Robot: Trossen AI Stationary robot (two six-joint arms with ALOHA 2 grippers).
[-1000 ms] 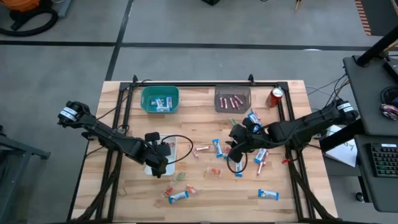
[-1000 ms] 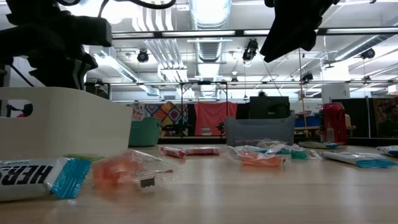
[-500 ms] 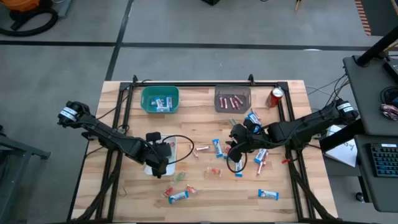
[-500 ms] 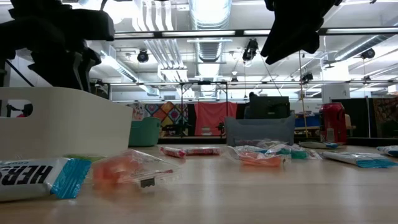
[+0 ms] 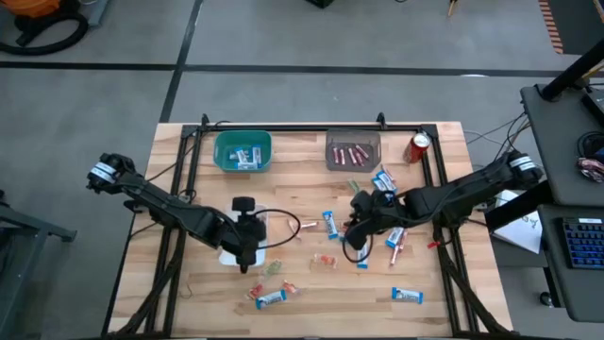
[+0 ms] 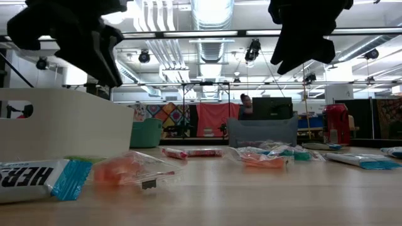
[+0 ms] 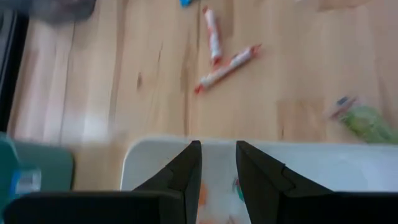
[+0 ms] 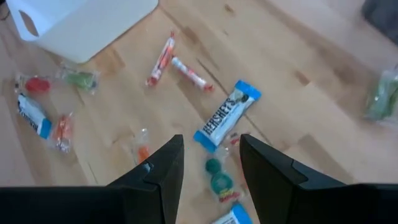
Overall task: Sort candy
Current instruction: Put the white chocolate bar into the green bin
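Candy (image 6: 135,171) litters the table (image 6: 251,194) — white bin (image 6: 63,122) beside it.

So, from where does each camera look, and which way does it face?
High: above the table, facing down at a slant; both arms show.
Low: at tabletop height, facing level across scattered candy into the room; both arms hang from above.
Left wrist: over the white bin, past the left pincer, open.
Right wrist: over candy, past the right pincer, open.
Shared: the two pink sticks appear in both wrist views.
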